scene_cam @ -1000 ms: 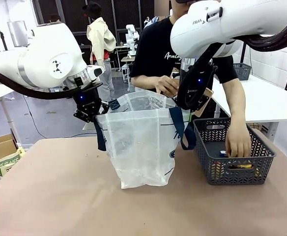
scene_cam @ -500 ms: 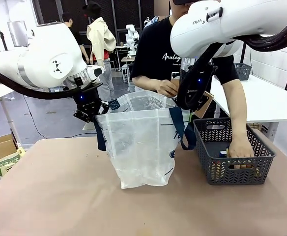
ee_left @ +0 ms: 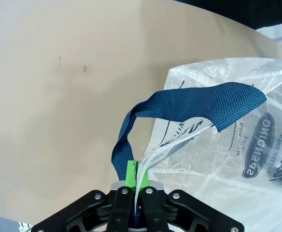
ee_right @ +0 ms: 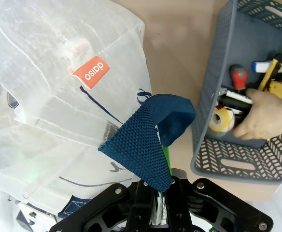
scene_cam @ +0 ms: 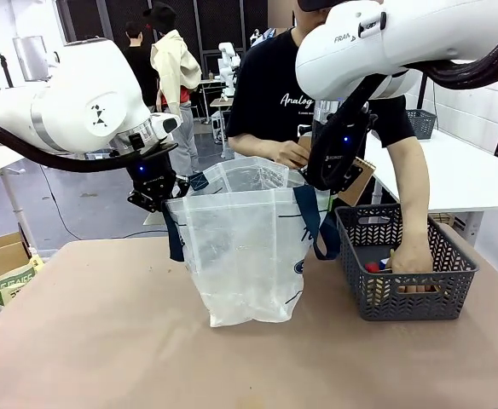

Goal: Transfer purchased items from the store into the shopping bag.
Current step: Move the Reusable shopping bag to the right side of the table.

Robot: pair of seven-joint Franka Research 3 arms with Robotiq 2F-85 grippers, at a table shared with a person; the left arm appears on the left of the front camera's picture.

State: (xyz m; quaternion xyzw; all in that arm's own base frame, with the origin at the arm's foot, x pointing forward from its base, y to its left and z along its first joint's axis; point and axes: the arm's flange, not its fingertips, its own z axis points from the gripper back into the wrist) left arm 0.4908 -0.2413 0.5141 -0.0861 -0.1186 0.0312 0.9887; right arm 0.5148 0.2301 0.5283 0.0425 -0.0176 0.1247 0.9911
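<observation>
At opposite rims of the translucent whitish plastic tote (scene_cam: 240, 256), left hand (ee_left: 135, 166) and right hand (ee_right: 164, 159) pinch its film; a slip would shut the mouth. Goods (ee_right: 224, 120) lie in the dark grey lattice basket (scene_cam: 402, 300) beside it.

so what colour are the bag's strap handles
Navy blue; the strap handle shows best in the left wrist view.

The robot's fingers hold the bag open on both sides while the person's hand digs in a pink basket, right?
Not pink: the front view shows the basket is dark grey. The rest holds: left fingers and right fingers pinch the bag's sides, and the person's hand is in the basket.
</observation>
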